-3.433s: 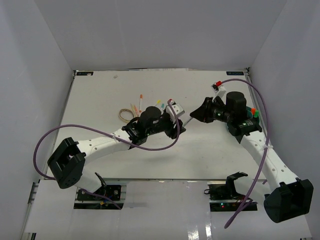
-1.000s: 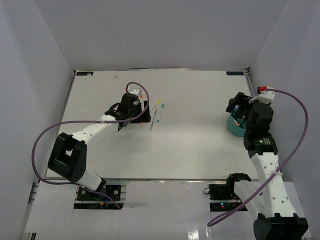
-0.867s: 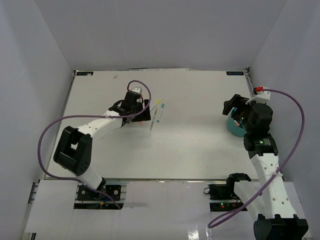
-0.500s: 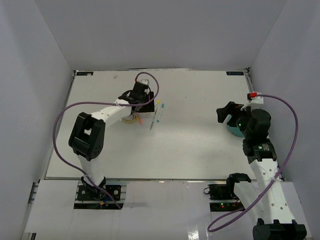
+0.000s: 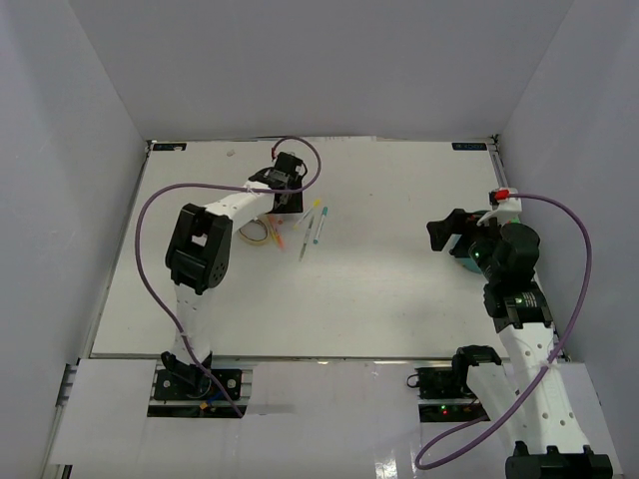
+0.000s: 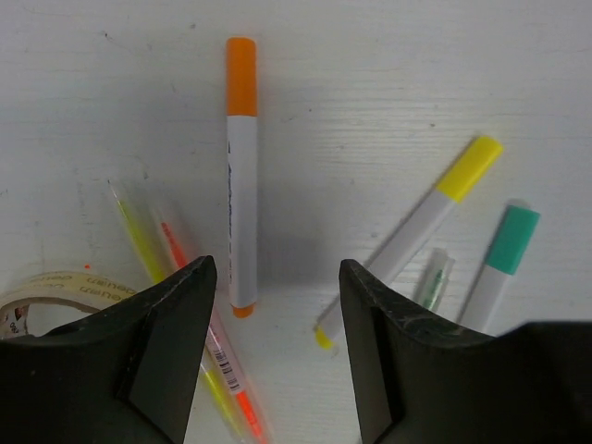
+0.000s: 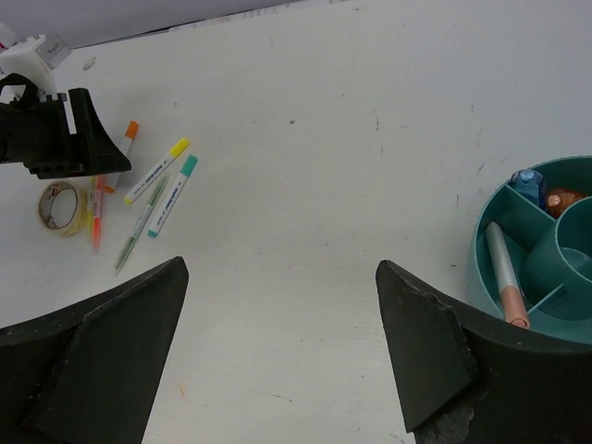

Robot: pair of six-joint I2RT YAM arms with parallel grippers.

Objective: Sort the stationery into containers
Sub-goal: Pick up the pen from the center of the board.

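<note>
- Your left tool [image 6: 275,273] hangs released over the table [image 7: 324,185], jaws apart, and nothing is gripped.
- Between its fingers lies a white marker with an orange cap [image 6: 242,185]. The cap points away from the tool, the marker's near end sits in the gap, and neither finger touches it.
- Just left of that marker lie a thin yellow pen [image 6: 143,242] and a thin orange pen [image 6: 190,277], crossing near the left finger.
- A beige tape roll [image 6: 46,289] sits at the lower left, partly hidden behind that finger.
- To the right lie a yellow-capped marker [image 6: 435,199], a clear pen [image 6: 433,277] and a teal-capped marker [image 6: 499,264], fanned side by side.
- Your right tool [image 7: 279,270] is spread wide above bare table and holds nothing.
- The teal organiser cup [image 7: 481,250] stands at the right of the table, well apart from the loose stationery.
- Its left compartment holds a pale pen with a salmon tip [image 7: 502,273].
- A light blue item [image 7: 527,180] and a brownish item [image 7: 560,197] sit in its far compartments; you cannot tell what they are.
</note>
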